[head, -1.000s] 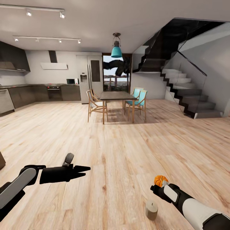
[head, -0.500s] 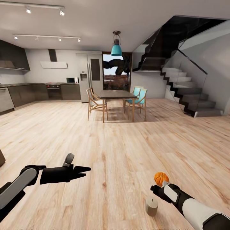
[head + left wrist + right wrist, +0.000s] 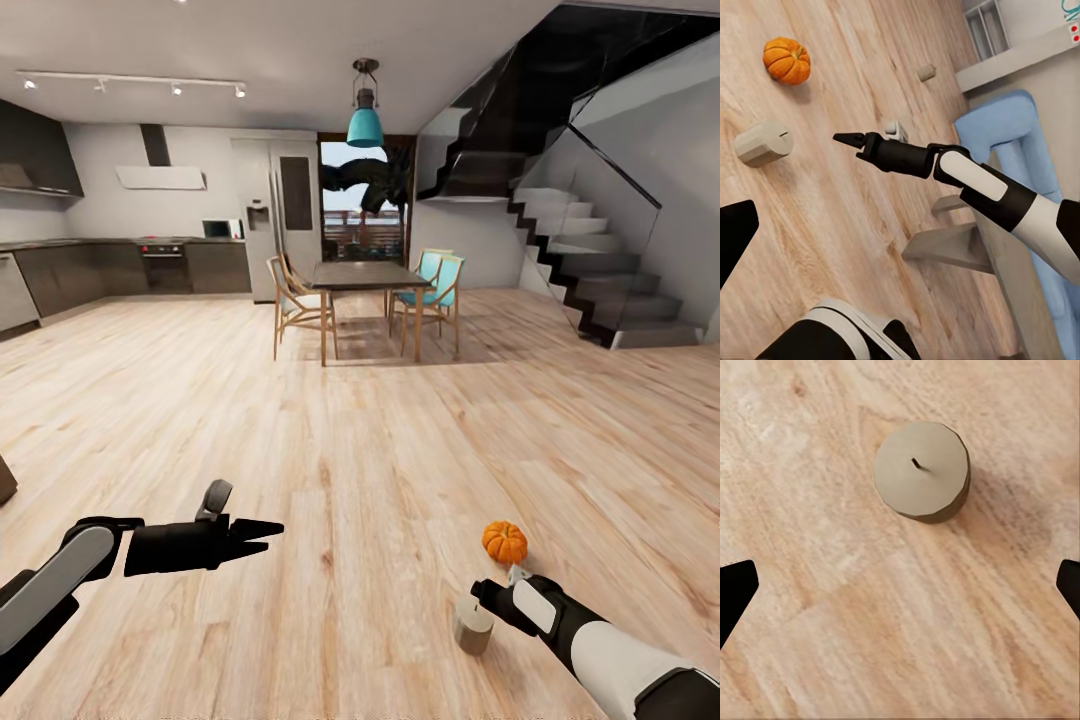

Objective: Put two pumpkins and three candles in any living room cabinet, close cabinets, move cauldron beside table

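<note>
A beige candle (image 3: 922, 471) stands upright on the wooden floor (image 3: 360, 440), its dark wick showing on the flat top. In the right wrist view it sits ahead of the right gripper (image 3: 900, 585), whose two dark fingertips (image 3: 735, 592) appear at opposite edges of that picture, spread wide with bare floor between them and the candle apart from both. In the head view the same candle (image 3: 473, 627) lies just beside the front of the right gripper (image 3: 490, 592), toward the robot's left. A pumpkin (image 3: 505, 541) sits on the floor just beyond that gripper, not touching it.

The left gripper (image 3: 262, 532) is held level above the floor, well apart from candle and pumpkin, its dark fingers spread apart with nothing between them.

In the left wrist view a second candle (image 3: 926, 73) lies farther off near a pale cabinet base.

Open floor stretches in every direction around the pumpkin. Far ahead stand a dining table (image 3: 365, 275) with chairs (image 3: 296, 305), the staircase (image 3: 590, 270) at the right, and the kitchen cupboards (image 3: 90, 270) along the left wall
</note>
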Tool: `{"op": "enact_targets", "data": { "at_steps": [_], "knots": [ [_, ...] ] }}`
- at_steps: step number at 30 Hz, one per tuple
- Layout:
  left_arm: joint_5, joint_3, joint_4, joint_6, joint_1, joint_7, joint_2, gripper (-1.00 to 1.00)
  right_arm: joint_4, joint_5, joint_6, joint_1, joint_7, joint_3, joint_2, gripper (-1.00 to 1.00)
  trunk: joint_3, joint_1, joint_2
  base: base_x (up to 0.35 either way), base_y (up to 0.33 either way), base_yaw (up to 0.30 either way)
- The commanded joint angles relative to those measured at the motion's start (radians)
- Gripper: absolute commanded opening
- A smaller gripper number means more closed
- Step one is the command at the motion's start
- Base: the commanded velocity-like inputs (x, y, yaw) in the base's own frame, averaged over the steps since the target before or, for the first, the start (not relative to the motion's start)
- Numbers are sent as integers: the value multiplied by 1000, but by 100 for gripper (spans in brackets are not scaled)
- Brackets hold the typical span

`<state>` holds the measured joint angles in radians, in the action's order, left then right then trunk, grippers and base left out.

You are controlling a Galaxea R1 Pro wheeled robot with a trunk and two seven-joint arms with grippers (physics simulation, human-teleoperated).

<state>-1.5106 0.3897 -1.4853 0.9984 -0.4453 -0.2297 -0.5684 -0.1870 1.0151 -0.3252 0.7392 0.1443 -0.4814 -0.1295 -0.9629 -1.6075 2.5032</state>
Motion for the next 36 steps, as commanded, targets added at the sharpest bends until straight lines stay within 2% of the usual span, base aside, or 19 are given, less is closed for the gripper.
{"op": "enact_targets", "data": {
  "at_steps": [1, 25, 36],
  "knots": [
    [7, 1, 0, 0, -1, -10, -1, 100, -3, 10, -4, 0, 8, -8, -1, 100, -5, 0, 1, 0, 0, 0],
    [6, -3, -1, 1, -1, -10, -1, 100, -3, 10, -3, 0, 8, -8, -1, 100, -98, -11, 6, 0, 0, 0],
    [4, -4, -1, 2, -1, -11, -1, 100, -3, 9, -3, 0, 8, -8, -1, 100, -98, -11, 6, 10, 0, 0]
  ]
}}
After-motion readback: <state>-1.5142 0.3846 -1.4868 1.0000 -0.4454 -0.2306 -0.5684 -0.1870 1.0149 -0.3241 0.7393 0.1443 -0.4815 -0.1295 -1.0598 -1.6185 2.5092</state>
